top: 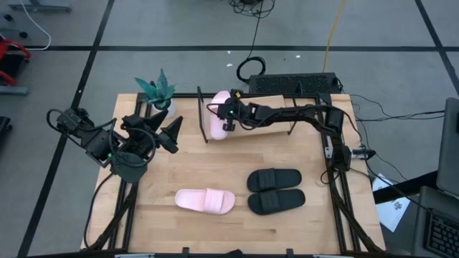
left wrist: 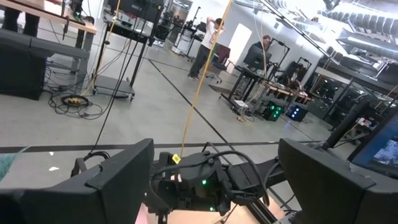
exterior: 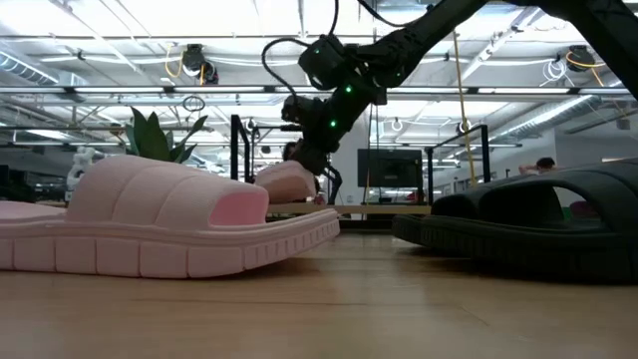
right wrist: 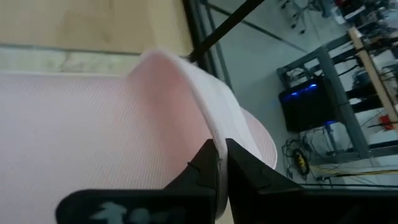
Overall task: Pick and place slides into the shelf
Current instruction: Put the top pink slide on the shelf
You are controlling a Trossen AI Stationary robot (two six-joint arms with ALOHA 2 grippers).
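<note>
One pale pink slide (top: 217, 115) is at the left end of the shelf (top: 287, 118), with my right gripper (top: 231, 116) shut on it; the low view shows this slide (exterior: 287, 181) low over the shelf board (exterior: 379, 209). The other pink slide (top: 206, 201) lies sole-down on the table's near middle. The two black slides (top: 275, 190) lie side by side to its right. My left gripper (top: 171, 133) hovers open over the table's left part, left of the shelf. My right gripper pinches the wide strap (right wrist: 208, 127) of the pink slide at its edge between both fingers (right wrist: 202, 171). It reaches in from the table's right, fingers slanting down. The slide sits nearly level at the shelf's left end; whether its sole rests on the board, I cannot tell.
A potted green plant (top: 158, 91) stands at the table's far left, beside the shelf's left wire frame (top: 201, 115). The rest of the shelf board lies under my right arm. Bare tabletop (top: 208, 161) stretches between the shelf and the slides lying near the front edge.
</note>
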